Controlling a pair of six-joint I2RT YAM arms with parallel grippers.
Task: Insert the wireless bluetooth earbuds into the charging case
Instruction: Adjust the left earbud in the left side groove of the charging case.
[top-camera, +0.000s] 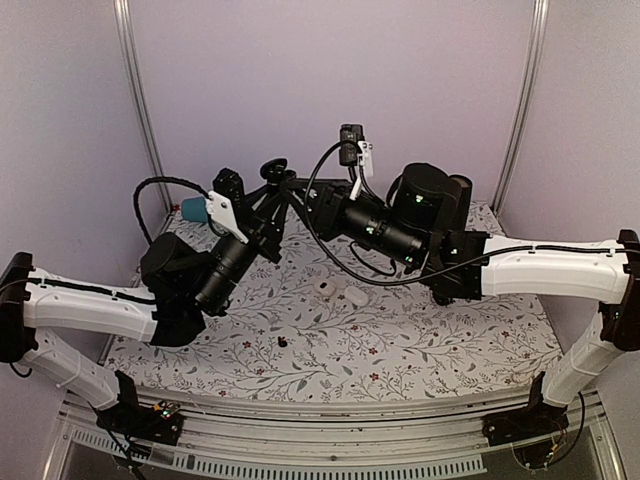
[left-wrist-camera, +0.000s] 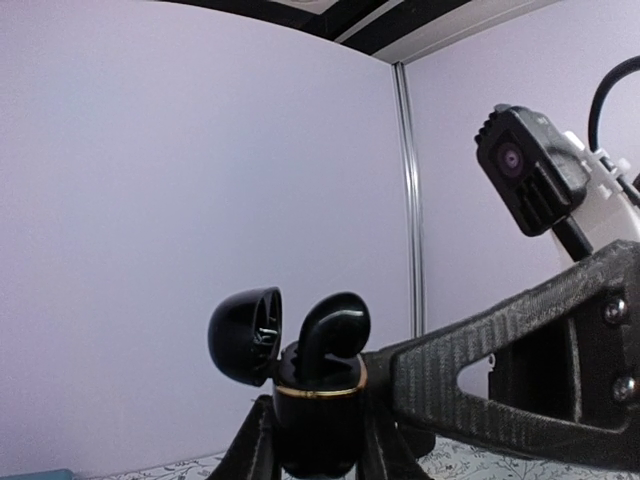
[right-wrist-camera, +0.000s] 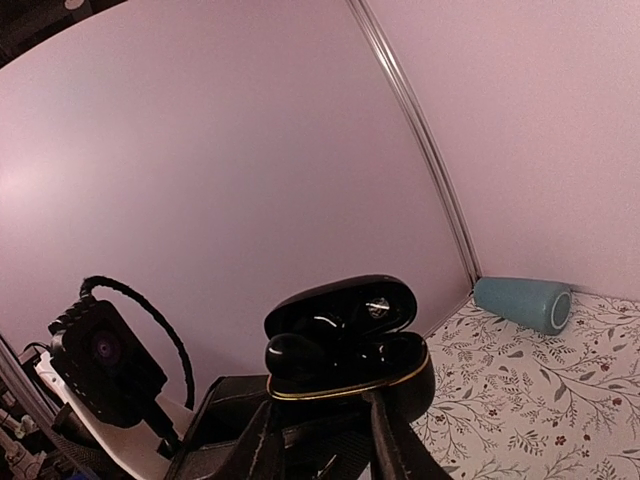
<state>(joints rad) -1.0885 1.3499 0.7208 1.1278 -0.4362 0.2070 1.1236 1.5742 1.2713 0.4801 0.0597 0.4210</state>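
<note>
— Left wrist view: what do we have in the left gripper (left-wrist-camera: 318, 445)?
— We see it clamped on the charging case (left-wrist-camera: 318, 415), lower middle of the frame, lid open to the left, one earbud (left-wrist-camera: 338, 318) standing up in it.
— And the right gripper (right-wrist-camera: 325, 445)?
— Bottom of the right wrist view, below the case: jaws slightly parted, gripping nothing we can see.

Legible markings: none. No text, label, brand or number can be read on the charging case (left-wrist-camera: 318, 430) between the jaws or the worktop (top-camera: 400, 350) below them.
</note>
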